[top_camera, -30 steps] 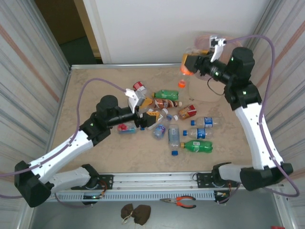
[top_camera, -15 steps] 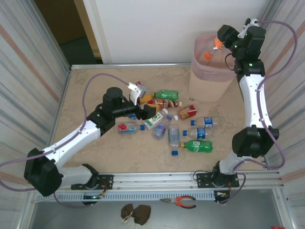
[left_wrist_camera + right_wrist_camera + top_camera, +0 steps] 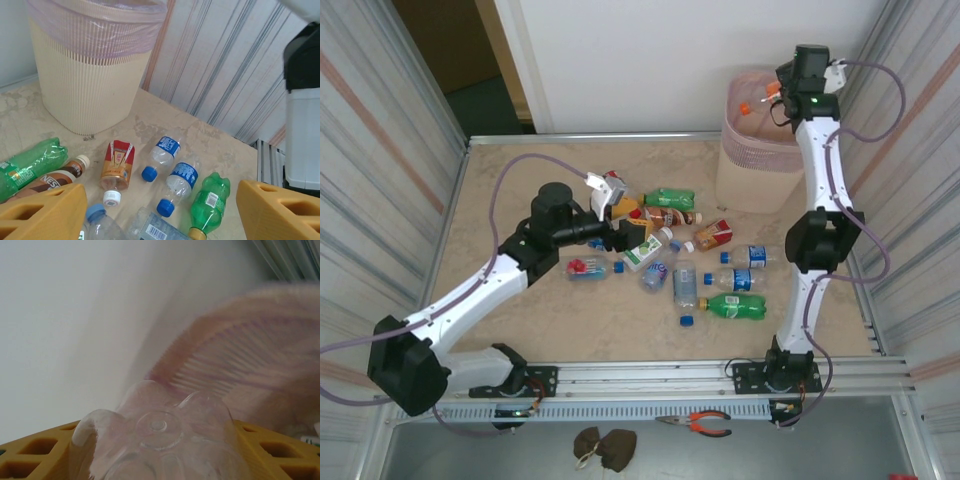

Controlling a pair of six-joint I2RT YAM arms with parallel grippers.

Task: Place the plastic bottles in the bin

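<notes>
- The plastic bottles lie on their sides on the marbled beige table, from the middle towards its right edge. Some are clear and ribbed with blue labels, some are glossy green.
- One clear bottle, moulded petal base showing, is clamped in the right gripper over the bin's mouth.
- The bin is pale and ribbed with a rounded-square rim. It stands at the far right corner.
- The left gripper hangs over the pile, its orange fingers apart and empty.

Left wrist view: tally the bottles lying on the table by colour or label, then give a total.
Green bottles: 2
Clear bottles with blue labels: 2
Brown bottle: 1
Red-labelled bottle: 1
Clear bottles cut off at the bottom edge: 2
Total: 8
</notes>
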